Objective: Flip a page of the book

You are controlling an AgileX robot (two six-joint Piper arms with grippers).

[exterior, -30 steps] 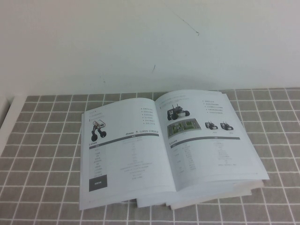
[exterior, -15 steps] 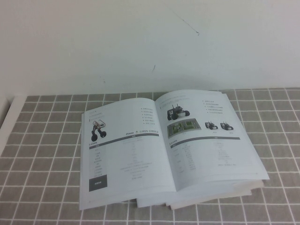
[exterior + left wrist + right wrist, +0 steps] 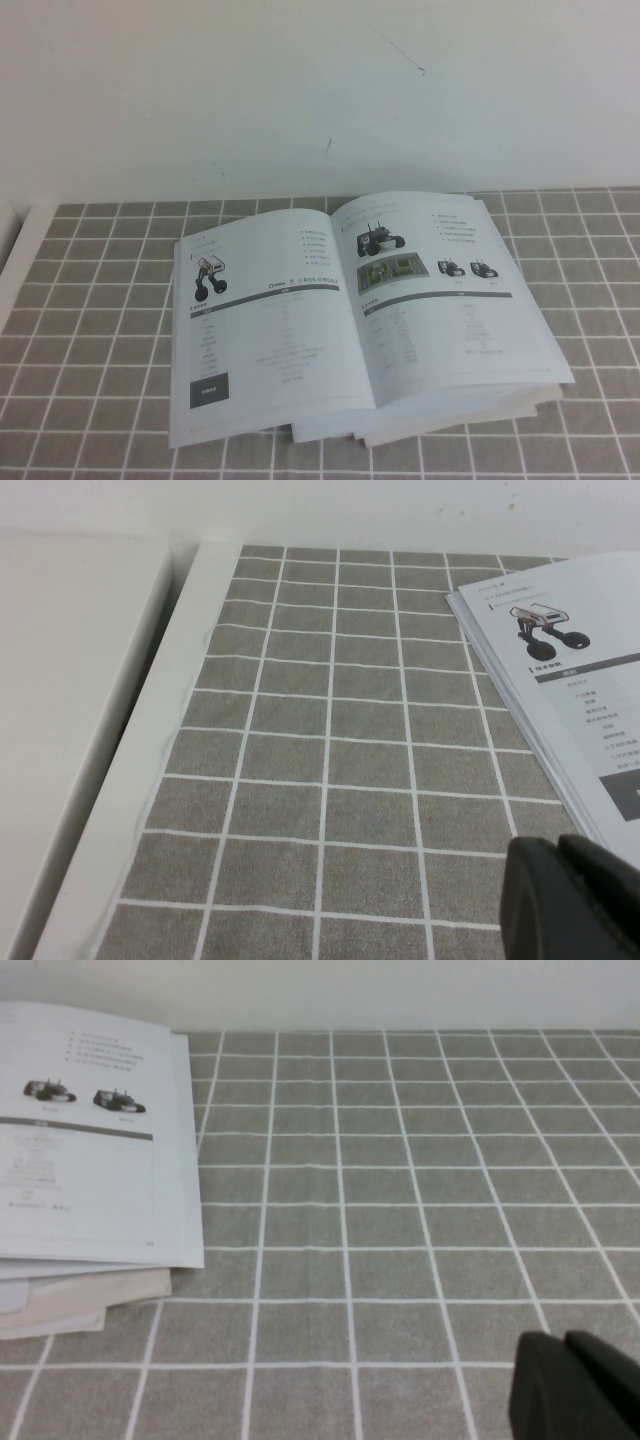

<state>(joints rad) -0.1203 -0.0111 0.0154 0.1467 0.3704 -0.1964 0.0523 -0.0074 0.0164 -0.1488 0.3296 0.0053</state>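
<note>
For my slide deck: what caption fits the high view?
Open book on grey checked cloth, black-robot page lying flat; neither pincer in view.

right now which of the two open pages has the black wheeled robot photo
The right-hand page of the book; the left page shows a white-topped robot. Left gripper and right gripper hang off-book.

From the high camera I see neither of my arms; both sit outside that frame. On my left wrist camera, only a dark tip of the left gripper [image 3: 570, 900] shows, low over the bench on the right side of the view and holding nothing. On my right wrist camera, the right gripper [image 3: 575, 1390] shows the same way: a dark tip over the bench on the right side, also holding nothing.
</note>
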